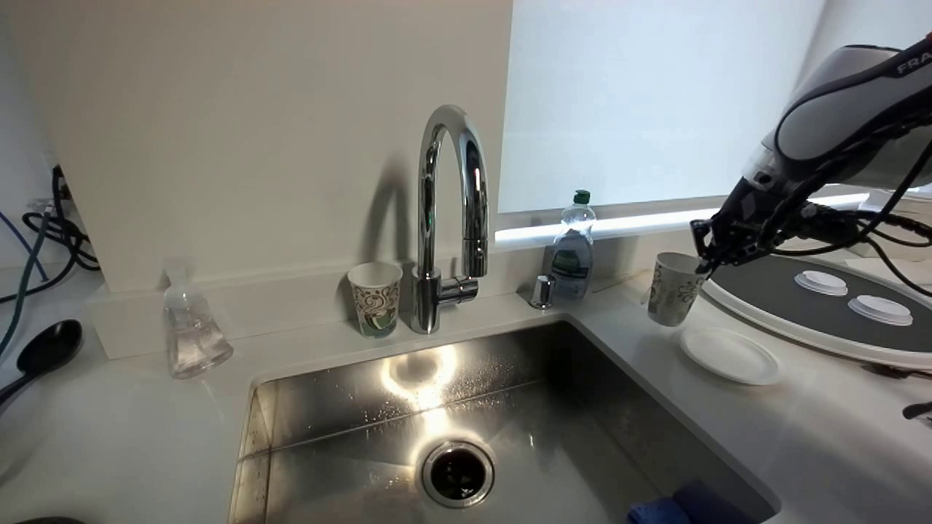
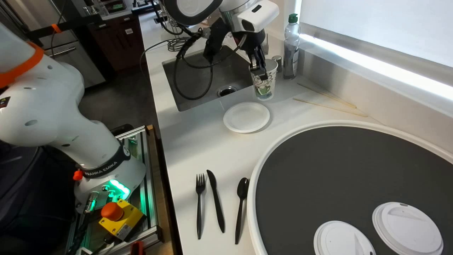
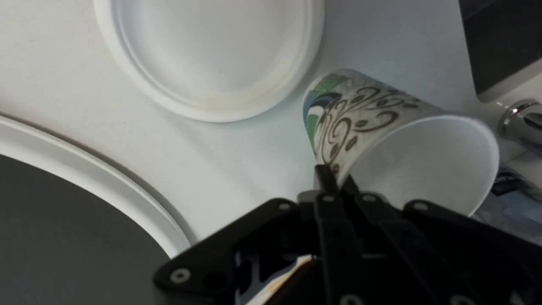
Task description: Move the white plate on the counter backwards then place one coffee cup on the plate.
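The gripper [image 3: 336, 178] pinches a tapered, scroll-patterned paper cup [image 1: 670, 292] beside the round white plate [image 2: 246, 118], toward the clear green-capped bottle [image 2: 291, 49].

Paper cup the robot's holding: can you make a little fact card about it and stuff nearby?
Held: patterned paper cup
Held by: gripper, pinching its rim
Place: beside the white plate, not on it yet
Plate: on the counter
Also here: second patterned cup beside the faucet
For eating: black fork, black knife, black spoon
Round things: two white lids on a grey-topped disc
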Available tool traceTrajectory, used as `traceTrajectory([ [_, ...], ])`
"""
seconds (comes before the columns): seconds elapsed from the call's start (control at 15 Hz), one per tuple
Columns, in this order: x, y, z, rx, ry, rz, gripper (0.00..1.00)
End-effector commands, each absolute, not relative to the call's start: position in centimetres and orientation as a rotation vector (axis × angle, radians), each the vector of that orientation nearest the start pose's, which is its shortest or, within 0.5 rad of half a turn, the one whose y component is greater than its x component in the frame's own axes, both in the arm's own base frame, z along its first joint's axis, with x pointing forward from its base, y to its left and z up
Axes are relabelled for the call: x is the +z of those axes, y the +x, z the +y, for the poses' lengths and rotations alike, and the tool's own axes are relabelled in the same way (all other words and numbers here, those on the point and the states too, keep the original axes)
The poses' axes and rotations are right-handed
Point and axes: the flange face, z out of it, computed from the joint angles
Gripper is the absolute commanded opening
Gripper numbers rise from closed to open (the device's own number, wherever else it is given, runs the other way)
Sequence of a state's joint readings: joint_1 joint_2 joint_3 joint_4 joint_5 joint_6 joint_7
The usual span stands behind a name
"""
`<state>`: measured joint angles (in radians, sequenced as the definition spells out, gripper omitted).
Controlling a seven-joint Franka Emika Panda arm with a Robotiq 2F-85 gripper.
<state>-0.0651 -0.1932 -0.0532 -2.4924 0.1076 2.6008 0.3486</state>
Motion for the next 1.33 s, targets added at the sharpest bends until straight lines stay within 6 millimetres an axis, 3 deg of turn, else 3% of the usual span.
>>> traceTrajectory([
  [0.0,39.8,44.7,-7.2,-0.372,-2.895,0.671,0.01],
  [0.33,39.8,42.9,-8.8,-0.320,-2.968,0.545,0.01],
  [0.73,37.5,41.5,-8.6,-0.295,-2.993,0.458,0.01],
  [1.27,37.4,40.6,-9.2,-0.316,-2.995,0.394,0.01],
])
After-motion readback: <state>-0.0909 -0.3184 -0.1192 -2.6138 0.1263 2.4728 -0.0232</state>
